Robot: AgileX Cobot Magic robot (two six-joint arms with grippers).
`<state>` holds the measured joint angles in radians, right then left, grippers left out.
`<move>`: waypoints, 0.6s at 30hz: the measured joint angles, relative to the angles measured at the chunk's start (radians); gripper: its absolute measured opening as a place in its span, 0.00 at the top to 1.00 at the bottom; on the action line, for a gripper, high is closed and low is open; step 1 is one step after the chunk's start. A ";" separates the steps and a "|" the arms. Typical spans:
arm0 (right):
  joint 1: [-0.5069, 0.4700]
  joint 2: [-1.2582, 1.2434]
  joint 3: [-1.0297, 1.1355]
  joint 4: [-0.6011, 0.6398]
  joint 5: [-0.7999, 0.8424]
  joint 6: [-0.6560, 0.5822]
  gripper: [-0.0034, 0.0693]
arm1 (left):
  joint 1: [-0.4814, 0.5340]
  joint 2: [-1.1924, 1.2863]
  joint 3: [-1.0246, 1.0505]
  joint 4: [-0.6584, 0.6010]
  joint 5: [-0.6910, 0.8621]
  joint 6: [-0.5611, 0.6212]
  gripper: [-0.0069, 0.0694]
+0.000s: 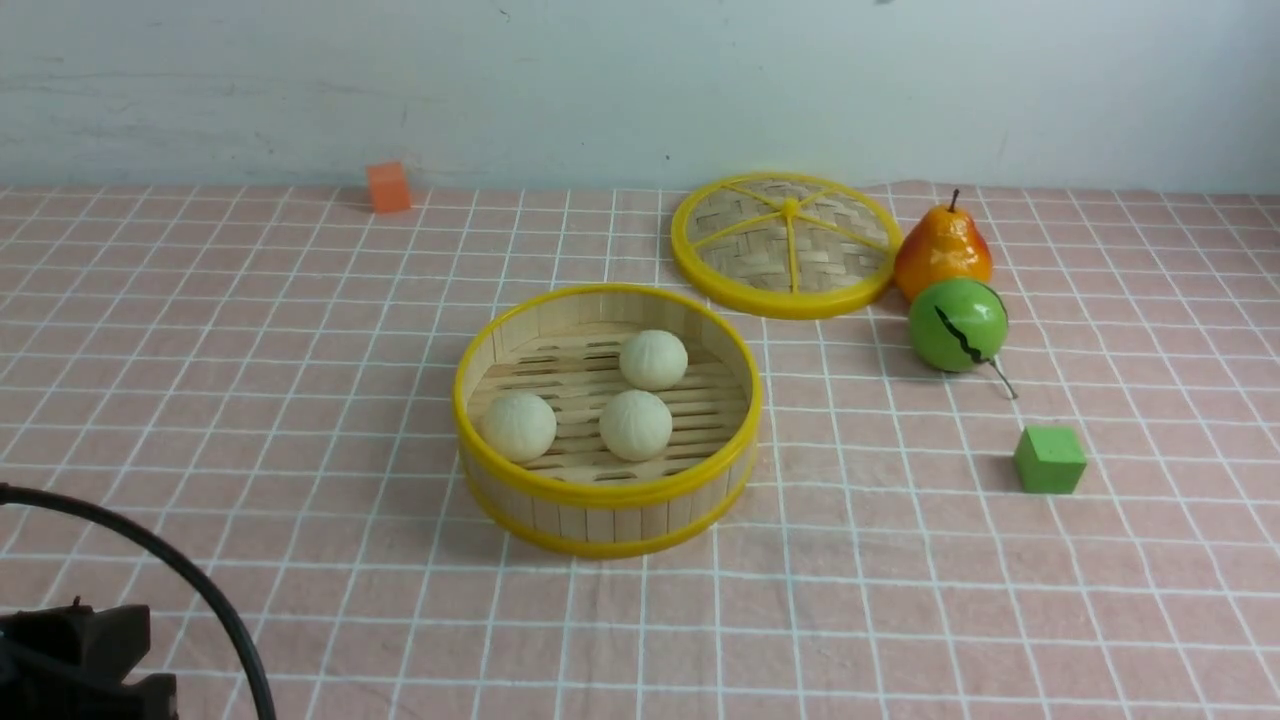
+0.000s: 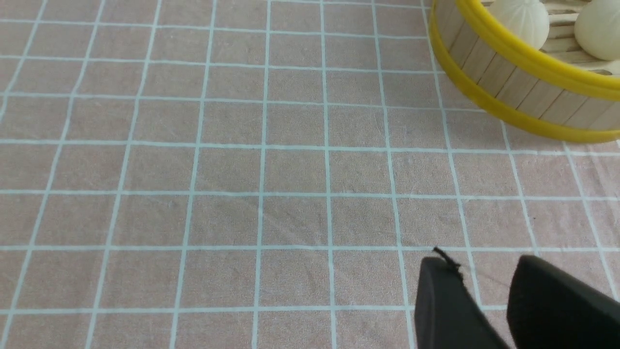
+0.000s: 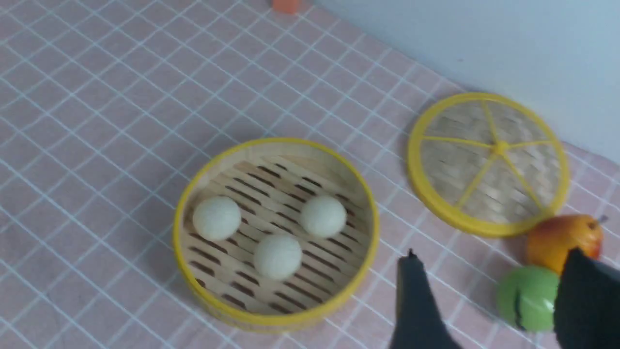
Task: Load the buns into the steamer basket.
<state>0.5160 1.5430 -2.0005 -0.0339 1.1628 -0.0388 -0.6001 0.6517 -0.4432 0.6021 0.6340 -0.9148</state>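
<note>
The steamer basket [image 1: 600,520] stands mid-table. All three cream-white buns lie on its slotted floor: one at the back [image 1: 653,359], one in the middle [image 1: 635,424], one at the left [image 1: 518,426]. My left gripper [image 2: 484,271] is open and empty, well above bare cloth, short of the basket's wall [image 2: 508,77]; two buns [image 2: 520,19] show over the rim there. My right gripper [image 3: 494,264] is open wide and empty, high above the table to the right of the basket [image 3: 271,141], looking down on the buns [image 3: 277,256]. It is out of the front view.
The flat woven lid [image 1: 787,243] lies behind and right of the basket. An orange pear [image 1: 942,252] and the glossy green ball [image 1: 957,325] sit beside it. A green cube [image 1: 1049,459] is at the right, an orange cube [image 1: 388,187] at the back. Left arm and cable [image 1: 70,660] fill the near-left corner.
</note>
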 joint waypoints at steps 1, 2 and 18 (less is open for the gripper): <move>0.000 -0.129 0.165 -0.067 -0.008 0.027 0.63 | 0.000 0.000 0.000 0.000 0.000 0.000 0.65; 0.000 -0.177 0.242 -0.099 -0.020 0.039 0.71 | 0.000 0.000 0.000 0.000 0.000 0.000 0.64; 0.000 -0.888 1.658 -0.158 -1.072 0.346 0.98 | 0.000 0.000 0.000 0.001 0.000 0.000 0.62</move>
<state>0.5160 0.6547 -0.3423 -0.1923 0.0912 0.3073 -0.6001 0.6517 -0.4432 0.6032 0.6340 -0.9148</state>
